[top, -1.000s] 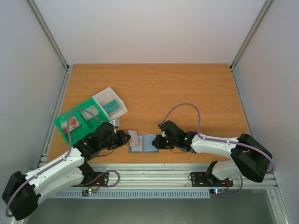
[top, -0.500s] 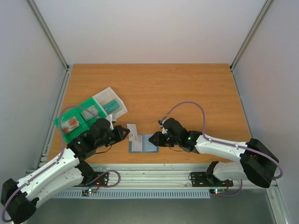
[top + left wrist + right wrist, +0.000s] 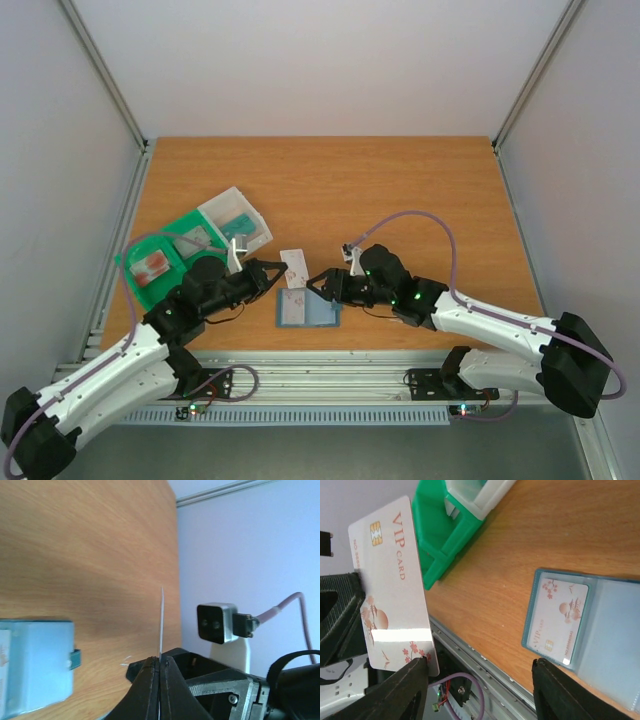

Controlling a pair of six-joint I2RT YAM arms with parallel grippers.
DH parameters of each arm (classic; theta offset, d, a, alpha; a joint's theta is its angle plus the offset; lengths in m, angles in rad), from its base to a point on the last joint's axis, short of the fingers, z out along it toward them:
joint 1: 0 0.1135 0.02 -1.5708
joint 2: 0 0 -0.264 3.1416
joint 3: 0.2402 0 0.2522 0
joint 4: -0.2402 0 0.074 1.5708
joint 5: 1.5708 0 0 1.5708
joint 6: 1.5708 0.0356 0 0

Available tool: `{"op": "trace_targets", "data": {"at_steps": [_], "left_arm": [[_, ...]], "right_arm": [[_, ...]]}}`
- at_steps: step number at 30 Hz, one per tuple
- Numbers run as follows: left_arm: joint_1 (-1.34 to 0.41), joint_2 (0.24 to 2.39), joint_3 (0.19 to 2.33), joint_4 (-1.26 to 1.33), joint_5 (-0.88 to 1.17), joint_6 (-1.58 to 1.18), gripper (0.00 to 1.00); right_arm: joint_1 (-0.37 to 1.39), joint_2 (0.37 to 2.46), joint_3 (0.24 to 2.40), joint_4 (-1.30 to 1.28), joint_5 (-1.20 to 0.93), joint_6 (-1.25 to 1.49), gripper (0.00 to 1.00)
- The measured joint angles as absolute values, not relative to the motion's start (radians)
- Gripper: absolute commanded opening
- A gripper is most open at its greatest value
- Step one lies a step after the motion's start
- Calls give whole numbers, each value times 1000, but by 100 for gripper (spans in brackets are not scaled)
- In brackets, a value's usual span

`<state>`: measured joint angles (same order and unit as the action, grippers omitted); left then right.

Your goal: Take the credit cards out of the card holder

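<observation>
The slate-blue card holder lies open near the table's front edge. In the right wrist view a whitish VIP card sits in its left leaf. My left gripper is shut on another whitish VIP card and holds it clear of the holder, above the table. That card shows face-on in the right wrist view and edge-on in the left wrist view, pinched at the left gripper's tips. The holder's tab clasp shows there. My right gripper is open and empty, high above the holder's far edge, and also shows in the right wrist view.
A green tray with a clear box stands at the left, behind my left arm. It also shows in the right wrist view. The table's front rail runs just below the holder.
My left gripper has drawn a whitish card out of the holder and lifted it up and back. My right gripper has risen above the holder's far side.
</observation>
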<state>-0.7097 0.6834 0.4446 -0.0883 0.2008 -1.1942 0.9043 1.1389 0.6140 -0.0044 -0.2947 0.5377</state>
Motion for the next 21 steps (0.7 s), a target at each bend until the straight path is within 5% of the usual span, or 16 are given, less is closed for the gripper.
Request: {"op": "trace_targets", "data": {"at_steps": [8,21], "left_arm": [[-708,724,393,102,252,-1287,0],[-707,710,337,184,283,-1346,3]], "right_arm": [[904,1119,617,45,-304,601,61],[902,1119,617,151,-352,661,3]]}}
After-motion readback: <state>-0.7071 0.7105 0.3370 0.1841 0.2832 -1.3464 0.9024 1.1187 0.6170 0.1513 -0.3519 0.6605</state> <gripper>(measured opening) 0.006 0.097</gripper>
